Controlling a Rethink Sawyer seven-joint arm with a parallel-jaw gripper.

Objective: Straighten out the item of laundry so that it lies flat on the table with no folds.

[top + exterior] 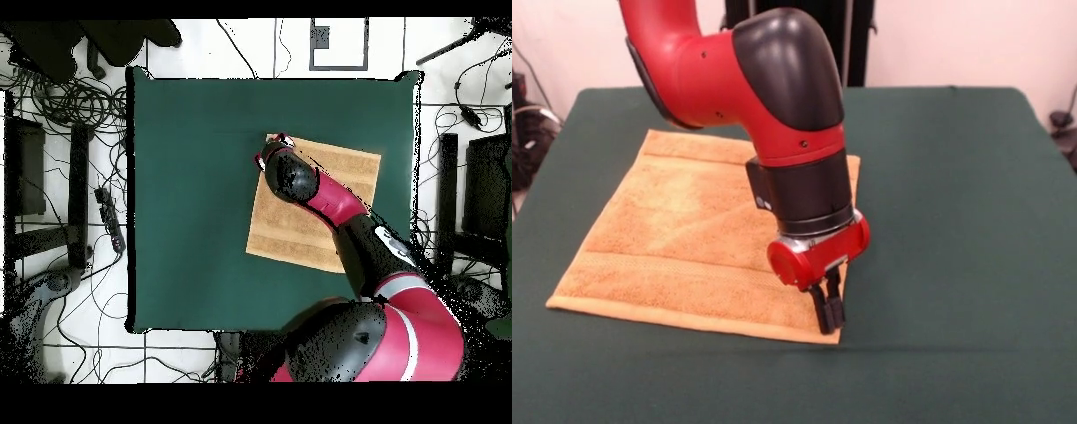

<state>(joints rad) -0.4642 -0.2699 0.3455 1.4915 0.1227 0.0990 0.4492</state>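
The golden-orange towel [689, 230] lies spread out on the dark green table [953, 221], with border bands along its near and far edges. It looks flat, with no clear folds. My gripper [828, 316] points down at the towel's near right corner, its fingers close together and pinching the cloth at table level. In the overhead view the towel [340, 170] lies right of the table's [190, 200] middle, and the gripper [272, 143] is at the towel's upper left corner. The arm hides part of the towel in both views.
Bare green cloth surrounds the towel, widest right of it in the front view. Cables and stands [60, 150] lie on the floor around the table. The robot's pedestal [380, 350] stands at the table's edge.
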